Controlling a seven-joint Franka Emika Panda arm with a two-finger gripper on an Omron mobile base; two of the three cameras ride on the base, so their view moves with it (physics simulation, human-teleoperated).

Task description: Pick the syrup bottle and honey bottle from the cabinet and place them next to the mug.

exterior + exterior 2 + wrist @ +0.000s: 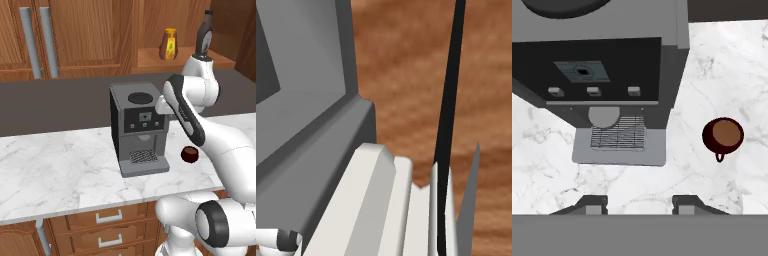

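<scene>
Both bottles, the syrup bottle (204, 34) and honey bottle (169, 44), are left up in the cabinet (150, 56), far above the mug (190, 154), and nothing is held by the open gripper (639, 204)

A grey coffee machine (138, 129) stands upright on the white marble counter (50, 175), its drip tray (618, 133) facing the counter's front edge. Its dark panel carries a small screen (582, 71) above three buttons (592, 91). Behind the counter, closed wooden doors (75, 35) bear two long grey handles (40, 40). Below the counter are drawers (107, 225) with short handles.
</scene>
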